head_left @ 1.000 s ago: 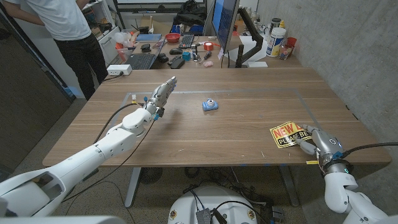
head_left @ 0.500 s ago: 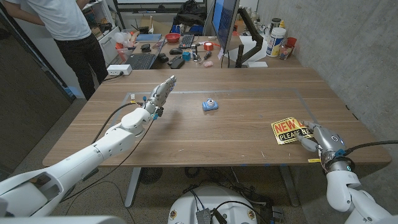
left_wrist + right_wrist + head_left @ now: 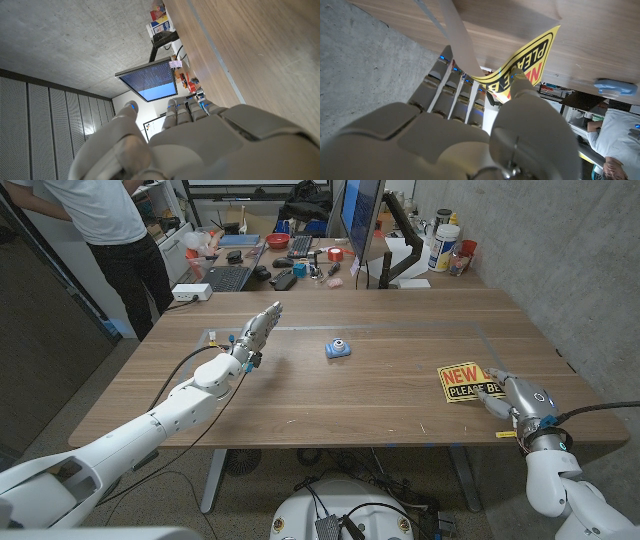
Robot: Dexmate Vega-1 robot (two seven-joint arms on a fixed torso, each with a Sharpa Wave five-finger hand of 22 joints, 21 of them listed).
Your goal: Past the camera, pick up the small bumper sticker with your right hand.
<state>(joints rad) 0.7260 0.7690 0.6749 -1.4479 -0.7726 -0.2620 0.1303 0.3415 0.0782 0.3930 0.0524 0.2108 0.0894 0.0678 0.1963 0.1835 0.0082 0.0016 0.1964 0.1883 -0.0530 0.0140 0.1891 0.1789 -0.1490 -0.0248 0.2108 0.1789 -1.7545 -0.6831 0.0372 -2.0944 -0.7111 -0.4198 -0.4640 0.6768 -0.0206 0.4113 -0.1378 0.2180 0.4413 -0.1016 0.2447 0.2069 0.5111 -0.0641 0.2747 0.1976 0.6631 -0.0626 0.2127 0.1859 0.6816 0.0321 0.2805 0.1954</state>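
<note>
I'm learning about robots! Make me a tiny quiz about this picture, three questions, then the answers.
1. True or false: the right hand pinches the yellow sticker.
2. What lies near the middle of the table?
A. a red cup
B. a small blue camera
C. a banana
3. Fill in: the left hand holds ______, its fingers stretched out above the table.

Key:
1. True. In the right wrist view the thumb and fingers grip the sticker's edge.
2. B
3. nothing
</note>
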